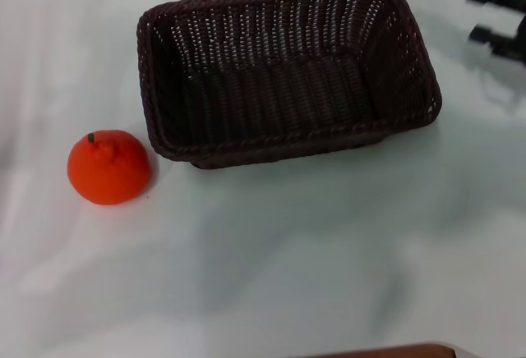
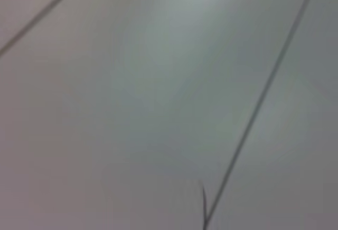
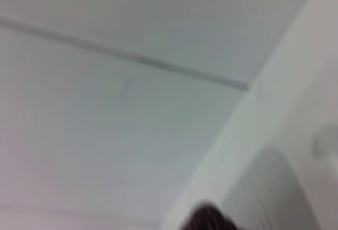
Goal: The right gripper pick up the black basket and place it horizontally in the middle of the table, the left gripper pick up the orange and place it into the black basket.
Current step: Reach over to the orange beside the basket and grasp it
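The black basket (image 1: 288,71) stands upright and empty on the white table (image 1: 271,268), its long side running left to right, at the back middle of the head view. The orange (image 1: 108,167) sits on the table just off the basket's front left corner, apart from it, stem up. My right gripper (image 1: 481,16) shows blurred at the far right edge, to the right of the basket and clear of it, its two fingers apart with nothing between them. My left gripper is out of view. The wrist views show mostly pale surfaces with thin lines.
A brown strip (image 1: 386,351) runs along the table's near edge. A dark blurred shape (image 3: 206,218) sits at the edge of the right wrist view; I cannot tell what it is. White tabletop lies in front of the basket.
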Robot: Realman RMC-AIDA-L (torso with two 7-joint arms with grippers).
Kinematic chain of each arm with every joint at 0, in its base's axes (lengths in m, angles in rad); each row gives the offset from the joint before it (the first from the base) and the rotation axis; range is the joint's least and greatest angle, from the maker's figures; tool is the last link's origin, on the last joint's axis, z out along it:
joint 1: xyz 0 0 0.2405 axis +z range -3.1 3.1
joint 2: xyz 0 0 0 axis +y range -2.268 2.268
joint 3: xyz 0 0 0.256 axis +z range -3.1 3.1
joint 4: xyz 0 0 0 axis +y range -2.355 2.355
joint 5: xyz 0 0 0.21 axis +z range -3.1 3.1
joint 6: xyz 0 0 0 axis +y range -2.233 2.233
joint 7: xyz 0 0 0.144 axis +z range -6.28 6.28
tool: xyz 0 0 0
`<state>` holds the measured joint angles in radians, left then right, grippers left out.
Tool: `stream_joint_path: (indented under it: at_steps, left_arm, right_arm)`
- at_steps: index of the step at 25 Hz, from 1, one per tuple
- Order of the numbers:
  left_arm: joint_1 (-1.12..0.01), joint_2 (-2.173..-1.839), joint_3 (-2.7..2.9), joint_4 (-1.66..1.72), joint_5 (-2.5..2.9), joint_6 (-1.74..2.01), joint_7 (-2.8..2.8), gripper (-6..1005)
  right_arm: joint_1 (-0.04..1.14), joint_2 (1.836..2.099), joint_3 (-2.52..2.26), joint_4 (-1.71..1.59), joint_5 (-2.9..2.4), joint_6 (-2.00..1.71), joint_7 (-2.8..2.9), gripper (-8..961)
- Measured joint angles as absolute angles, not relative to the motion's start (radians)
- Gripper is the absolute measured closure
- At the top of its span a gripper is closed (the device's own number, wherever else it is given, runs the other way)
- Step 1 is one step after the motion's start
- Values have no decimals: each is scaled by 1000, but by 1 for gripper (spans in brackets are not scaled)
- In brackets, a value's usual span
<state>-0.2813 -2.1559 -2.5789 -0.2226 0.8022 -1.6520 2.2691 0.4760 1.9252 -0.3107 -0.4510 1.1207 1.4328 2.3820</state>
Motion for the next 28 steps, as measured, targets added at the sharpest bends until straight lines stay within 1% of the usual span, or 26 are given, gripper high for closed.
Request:
stream_joint_path:
  at_steps: [4, 6, 9, 11, 12, 13, 14, 19, 22, 28]
  left_arm:
    - [-208, -2151, -2519, -263, 845, -1625, 2268, 193]
    - [-170, -2140, -2501, -272, 886, -1627, 2266, 193]
    - [-120, -2119, -2470, -287, 956, -1640, 2266, 193]
    - [-89, -2109, -2447, -307, 1018, -1645, 2266, 194]
    - [-77, -2105, -2438, -317, 1050, -1646, 2266, 194]
    - [-70, -2102, -2434, -321, 1071, -1646, 2266, 194]
    - [-59, -2096, -2428, -327, 1109, -1644, 2267, 194]
    - [-46, -2085, -2426, -335, 1265, -1616, 2271, 194]
    - [-47, -2087, -2426, -335, 1322, -1591, 2287, 194]
    - [-63, -2094, -2425, -342, 1416, -1541, 2299, 194]
  right_arm:
    - [486, 1924, -260, -451, 1230, 1400, 2324, 185]
    - [492, 1936, -252, -451, 1326, 1380, 2227, 186]
    - [504, 1965, -249, -450, 1470, 1341, 2029, 187]
    - [515, 1989, -249, -445, 1558, 1309, 1894, 187]
    - [523, 2003, -249, -443, 1593, 1295, 1833, 187]
    - [538, 2024, -249, -441, 1646, 1277, 1730, 187]
    - [538, 2024, -249, -441, 1646, 1277, 1730, 187]
    - [597, 2071, -248, -439, 1680, 1233, 1600, 187]
    - [631, 2080, -248, -423, 1683, 1216, 1571, 187]
    - [666, 2081, -245, -352, 1730, 1200, 1536, 186]
